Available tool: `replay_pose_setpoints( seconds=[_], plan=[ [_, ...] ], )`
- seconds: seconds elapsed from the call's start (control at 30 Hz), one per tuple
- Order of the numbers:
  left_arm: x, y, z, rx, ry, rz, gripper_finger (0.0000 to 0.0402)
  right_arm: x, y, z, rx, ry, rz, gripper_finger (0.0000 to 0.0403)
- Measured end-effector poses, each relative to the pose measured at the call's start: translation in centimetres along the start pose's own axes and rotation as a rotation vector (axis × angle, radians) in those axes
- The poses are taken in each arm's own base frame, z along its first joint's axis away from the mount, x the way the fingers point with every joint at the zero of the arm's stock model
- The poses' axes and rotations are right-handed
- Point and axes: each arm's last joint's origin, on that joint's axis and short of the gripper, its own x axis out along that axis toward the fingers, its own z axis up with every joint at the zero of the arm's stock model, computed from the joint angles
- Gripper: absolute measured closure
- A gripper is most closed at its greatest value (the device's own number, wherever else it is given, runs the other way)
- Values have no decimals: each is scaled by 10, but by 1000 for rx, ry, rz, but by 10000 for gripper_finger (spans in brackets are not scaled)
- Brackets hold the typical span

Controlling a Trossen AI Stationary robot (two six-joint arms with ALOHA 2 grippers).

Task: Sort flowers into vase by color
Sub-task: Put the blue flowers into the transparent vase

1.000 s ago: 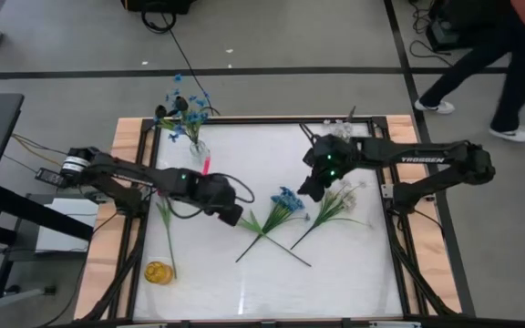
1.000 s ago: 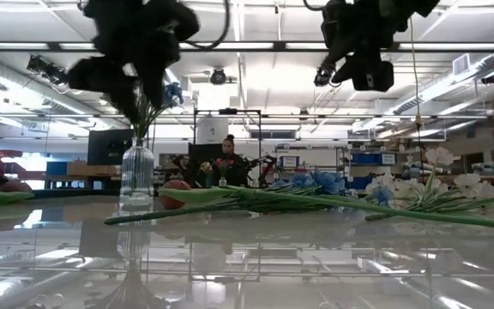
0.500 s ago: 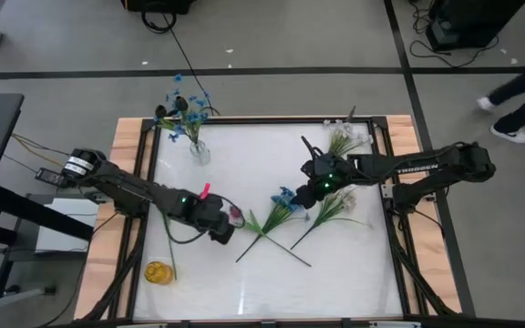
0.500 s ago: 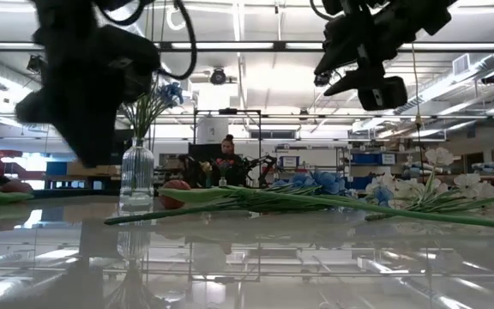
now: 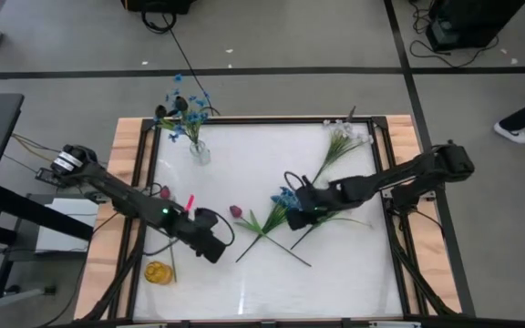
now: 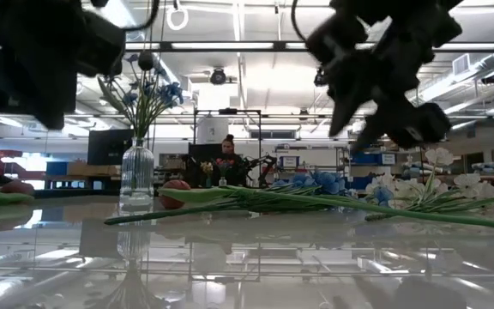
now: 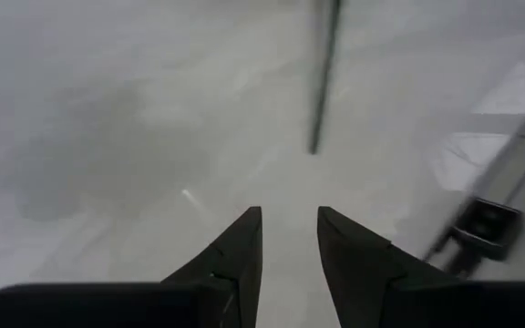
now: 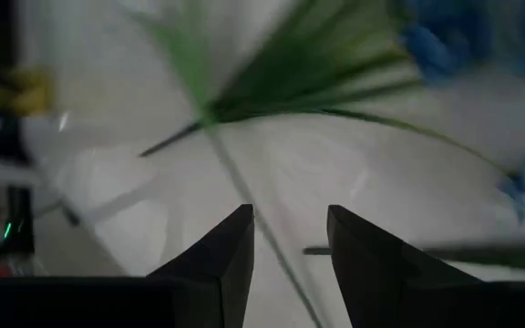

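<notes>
A clear glass vase (image 5: 199,151) (image 6: 137,176) stands upright near the table's far-left corner and holds blue blooms and dark buds. A blue flower (image 5: 285,200), a pink bud (image 5: 236,211) and a white spray (image 5: 335,204) lie flat mid-table with their stems crossing. A second white spray (image 5: 344,137) lies near the far-right corner. My left gripper (image 5: 212,251) (image 7: 285,232) is open above bare table, left of the crossed stems; one stem end (image 7: 322,91) lies ahead of it. My right gripper (image 5: 292,208) (image 8: 290,237) is open, hovering over the blue flower's green leaves (image 8: 272,73).
A yellow object (image 5: 158,271) and a long green stem (image 5: 167,232) lie by the table's left edge. Wooden rails (image 5: 126,155) frame the table. The table's near half shows stem ends and the yellow object. A person's foot (image 5: 518,133) shows on the floor far right.
My left gripper has swung away from the pink bud toward the table's near-left. My right gripper has come down and moved left and toward the near edge, over the blue flower. The person behind the table has walked off to the right.
</notes>
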Motion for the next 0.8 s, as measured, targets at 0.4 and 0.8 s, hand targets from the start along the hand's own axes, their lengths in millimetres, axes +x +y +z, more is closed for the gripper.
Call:
replay_pose_setpoints(
  seconds=[0.4, 0.8],
  plan=[
    [-20, -3, 1, 168, -39, -84, 289, -2, -11, -45, 234, 145, -181, 253],
    [-17, -10, 15, 334, -239, -92, 289, 25, 7, -62, 306, -15, 16, 254]
  ],
)
